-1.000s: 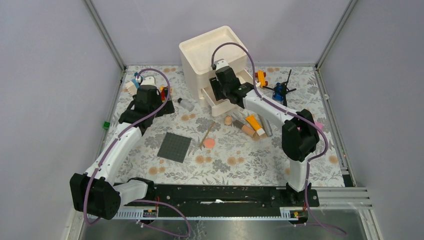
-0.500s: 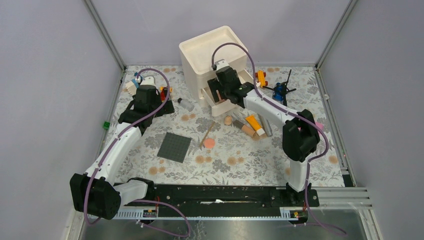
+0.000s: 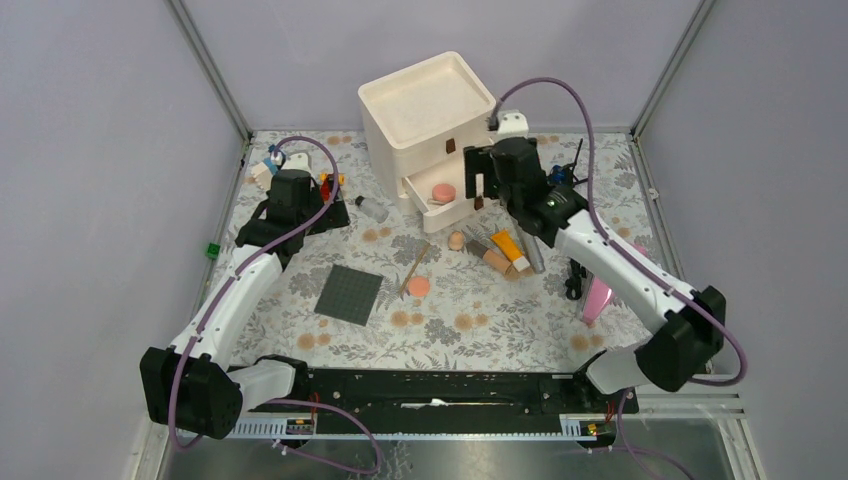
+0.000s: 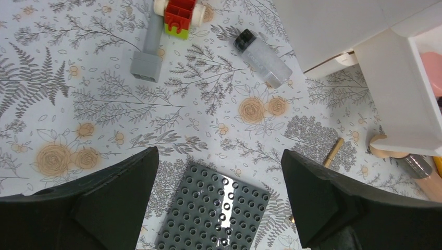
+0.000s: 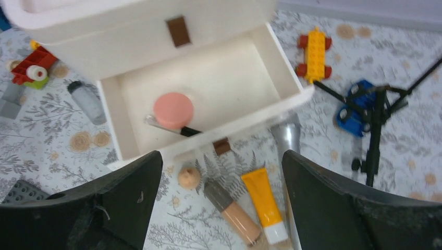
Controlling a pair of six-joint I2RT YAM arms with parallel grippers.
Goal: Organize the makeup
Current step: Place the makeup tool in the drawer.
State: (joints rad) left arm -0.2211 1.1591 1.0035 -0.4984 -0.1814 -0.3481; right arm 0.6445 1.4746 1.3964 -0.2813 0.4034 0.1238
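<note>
The right gripper hangs wide and empty over the open drawer. A disc and brush lie stowed inside, just ahead of it. The orange tube, beige tube and silver tube wait between its fingers. The left gripper is also wide and empty, with the bottle ahead.

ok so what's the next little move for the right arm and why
Probably lower the open, empty right pincer onto the orange plastic tube lying just below it. The white open drawer already holds a salmon-pink round disc, while that tube and the dark-capped beige tube beside it lie in front of the drawer, unsorted.
</note>
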